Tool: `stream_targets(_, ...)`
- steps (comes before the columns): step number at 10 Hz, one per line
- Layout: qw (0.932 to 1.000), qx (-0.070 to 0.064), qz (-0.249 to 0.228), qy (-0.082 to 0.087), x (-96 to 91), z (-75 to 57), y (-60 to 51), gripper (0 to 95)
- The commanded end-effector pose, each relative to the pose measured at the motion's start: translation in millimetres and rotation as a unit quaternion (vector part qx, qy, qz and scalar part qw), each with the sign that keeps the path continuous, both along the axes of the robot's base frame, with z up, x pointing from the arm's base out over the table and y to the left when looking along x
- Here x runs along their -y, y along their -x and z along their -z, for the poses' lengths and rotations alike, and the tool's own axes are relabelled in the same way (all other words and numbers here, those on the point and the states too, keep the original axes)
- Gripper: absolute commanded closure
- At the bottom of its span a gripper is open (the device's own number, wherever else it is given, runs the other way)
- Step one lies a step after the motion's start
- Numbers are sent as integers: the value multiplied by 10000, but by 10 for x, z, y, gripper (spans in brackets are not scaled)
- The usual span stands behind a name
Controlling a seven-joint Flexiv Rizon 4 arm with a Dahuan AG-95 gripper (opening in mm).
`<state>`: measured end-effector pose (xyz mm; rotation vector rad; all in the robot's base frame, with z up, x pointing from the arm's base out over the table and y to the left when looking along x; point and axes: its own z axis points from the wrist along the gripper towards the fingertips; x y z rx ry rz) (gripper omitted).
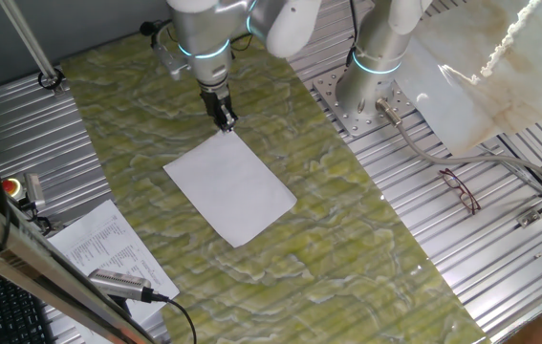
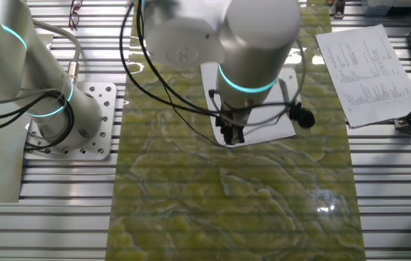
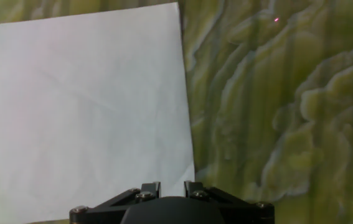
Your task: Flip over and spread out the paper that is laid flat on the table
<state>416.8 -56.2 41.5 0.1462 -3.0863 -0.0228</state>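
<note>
The paper (image 1: pixel 230 187) is a plain white sheet lying flat on the green-yellow marbled table (image 1: pixel 347 220). My gripper (image 1: pixel 226 122) points straight down at the paper's far corner, with its tips touching the sheet there. In the other fixed view the gripper (image 2: pixel 231 135) stands on the near edge of the paper (image 2: pixel 277 123), and the arm hides most of the sheet. In the hand view the paper (image 3: pixel 83 112) fills the left half and its corner ends right at my fingers (image 3: pixel 152 188). The jaws stand close together with the corner between them.
A printed text sheet (image 1: pixel 108 250) lies on the ribbed metal panel at the left, next to a cabled tool (image 1: pixel 122 284). Red glasses (image 1: pixel 460 189) lie on the right panel. The arm's base plate (image 1: pixel 357 110) is bolted beside the table. A beige slab (image 1: pixel 500 67) lies at the far right.
</note>
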Motion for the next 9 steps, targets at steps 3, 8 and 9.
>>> stream_targets(3,10000,-38,37,58,133,-10,14,760)
stream_targets(8,9997,-94,195,-70,220,137,7,570)
stream_targets(9,9997,-104,207,-90,220,140,8,760)
